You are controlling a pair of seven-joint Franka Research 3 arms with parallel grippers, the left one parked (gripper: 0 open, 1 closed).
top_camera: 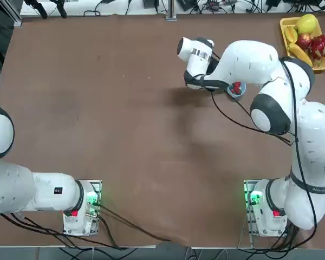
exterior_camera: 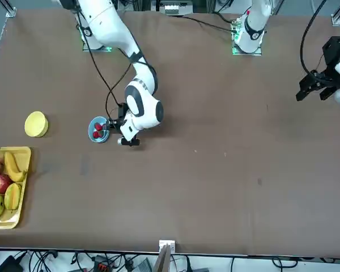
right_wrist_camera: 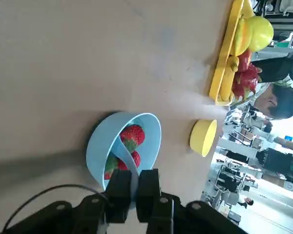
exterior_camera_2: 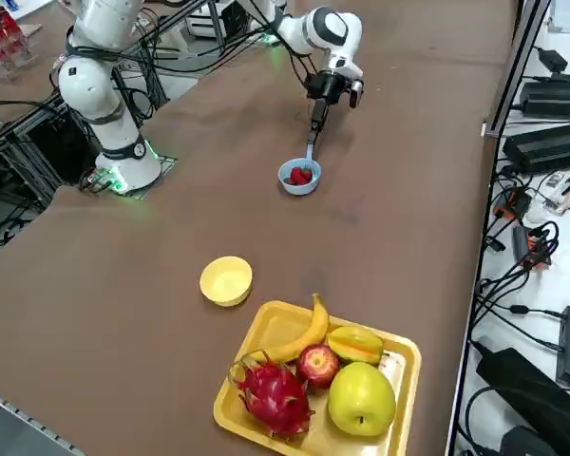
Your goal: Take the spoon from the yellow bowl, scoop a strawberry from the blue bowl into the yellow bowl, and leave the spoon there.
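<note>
Nearest you in the right side view sits the rectangular yellow fruit tray (exterior_camera_2: 266, 328) with banana, apple and dragon fruit, on the broad brown table (exterior_camera_2: 399, 190). Just beyond the tray you see the small round plain yellow bowl (exterior_camera_2: 226, 280), nothing inside it, well apart from the small round light-blue bowl (exterior_camera_2: 299, 178), which holds red strawberries (exterior_camera_2: 301, 175). Your right gripper (right_wrist_camera: 134, 181) hangs over the blue bowl's far rim, its fingers clamped on the handle of the small pale blue-white plastic spoon (right_wrist_camera: 126, 158); the spoon's scoop end reaches down into the blue bowl among the strawberries.
</note>
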